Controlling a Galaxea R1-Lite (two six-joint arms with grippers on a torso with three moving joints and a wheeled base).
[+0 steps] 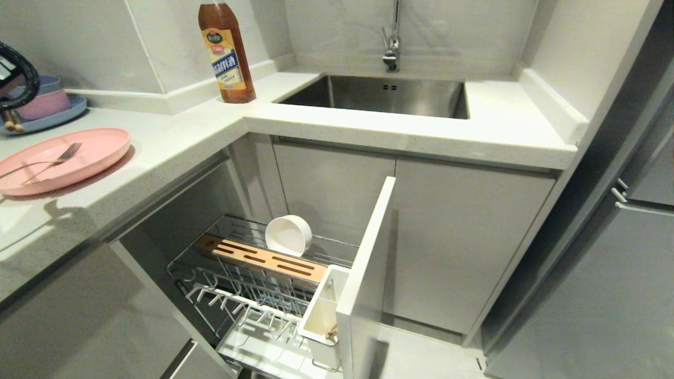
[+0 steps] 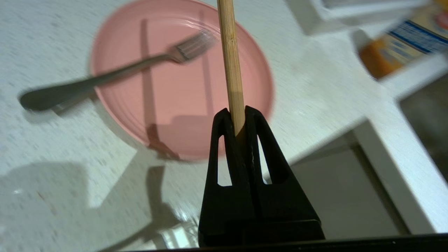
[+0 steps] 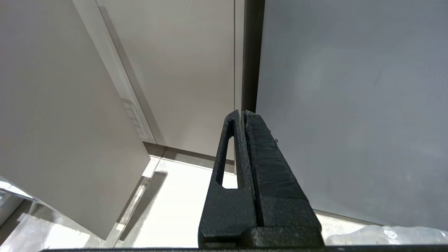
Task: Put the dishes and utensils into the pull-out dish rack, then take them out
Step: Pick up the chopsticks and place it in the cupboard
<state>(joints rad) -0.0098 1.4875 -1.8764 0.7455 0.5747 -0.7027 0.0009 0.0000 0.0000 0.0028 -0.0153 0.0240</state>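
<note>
Wooden chopsticks (image 2: pixel 231 59) clamped between the closed fingers of the left gripper (image 2: pixel 238 113), held above the pink plate (image 2: pixel 182 80). Fork (image 2: pixel 105 75) lies across the plate, tines at 2 o'clock, handle overhanging onto the counter (image 2: pixel 52 35). Plate sits at 9 o'clock in the head view. Dish rack (image 1: pixel 263 295) pulled out at 6 o'clock; white bowl (image 1: pixel 287 235) on its side behind the wooden block (image 1: pixel 263 259), utensil cup (image 1: pixel 322 310) against the front panel (image 1: pixel 368 273). Sink (image 1: pixel 379 95) at 12 o'clock. Right gripper (image 3: pixel 244 113) closed, empty, beside cabinet doors.
</note>
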